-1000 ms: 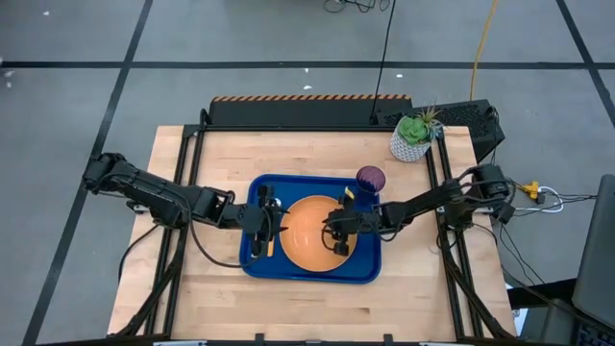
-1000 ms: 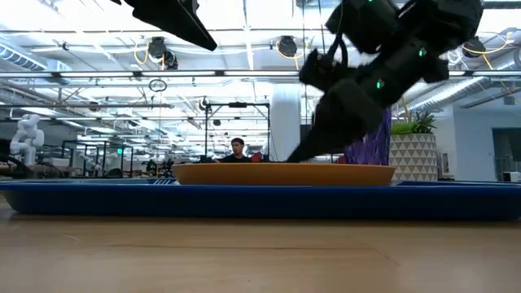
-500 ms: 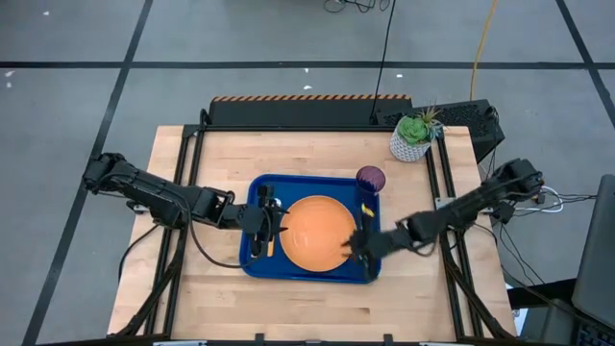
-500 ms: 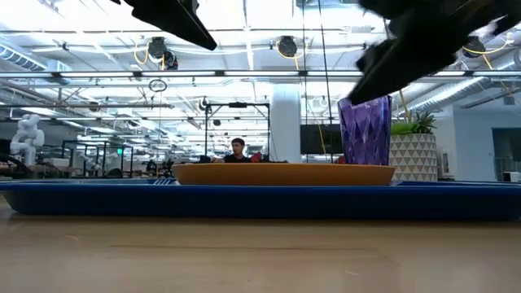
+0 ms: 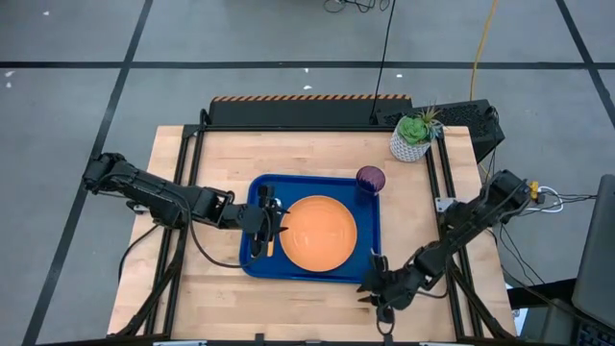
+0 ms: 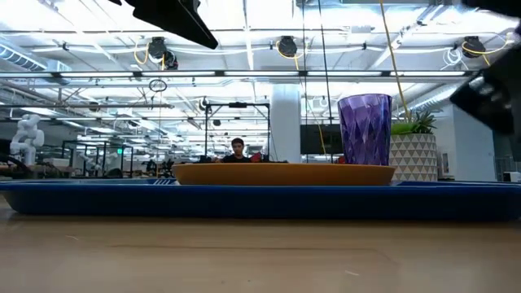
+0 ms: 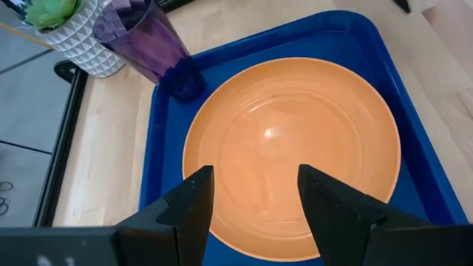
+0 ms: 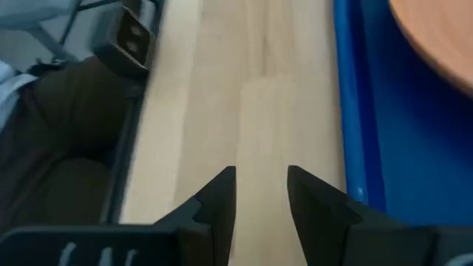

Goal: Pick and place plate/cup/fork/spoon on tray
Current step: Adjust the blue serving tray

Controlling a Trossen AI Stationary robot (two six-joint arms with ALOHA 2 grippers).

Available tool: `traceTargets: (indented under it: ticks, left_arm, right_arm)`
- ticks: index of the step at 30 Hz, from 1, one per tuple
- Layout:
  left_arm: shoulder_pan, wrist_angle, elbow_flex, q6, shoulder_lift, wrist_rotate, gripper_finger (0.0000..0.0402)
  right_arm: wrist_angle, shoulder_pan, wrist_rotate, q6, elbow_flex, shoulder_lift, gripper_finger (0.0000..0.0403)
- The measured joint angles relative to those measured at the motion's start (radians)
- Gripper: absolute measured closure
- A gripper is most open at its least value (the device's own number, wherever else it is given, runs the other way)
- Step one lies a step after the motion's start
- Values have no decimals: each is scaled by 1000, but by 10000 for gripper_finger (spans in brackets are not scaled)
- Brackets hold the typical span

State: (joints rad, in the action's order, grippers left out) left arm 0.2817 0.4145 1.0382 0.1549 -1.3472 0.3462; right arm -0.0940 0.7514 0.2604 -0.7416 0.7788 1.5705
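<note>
Left claw: the left gripper hangs over the left side of the tray, fingers wide apart, nothing in them.
Right claw: the right gripper is over the bare wood near the tray's near right corner, fingers a bit apart, holding nothing.
Plate: the orange plate lies flat in the middle of the tray.
Cup: the purple cup stands up straight in the tray's far right corner, just beside the plate.
Handle: a slim orange handle lies on the tray left of the plate, partly hidden under the left claw; fork or spoon, cannot tell.
Tray: the blue tray sits in the middle of the wooden table.
Plant: a white pot with a green plant stands at the far right of the table, off the tray.
</note>
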Motion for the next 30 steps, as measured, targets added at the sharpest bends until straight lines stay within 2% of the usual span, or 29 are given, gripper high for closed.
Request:
traceTargets:
  ticks: [10,30]
  left_arm:
    - [-1,1,0,19,0,1,202]
    - [-1,1,0,-6,0,1,202]
  right_arm:
    - [79,10,-2,-109,0,89,288]
    - [163,7,4,-82,1,87,289]
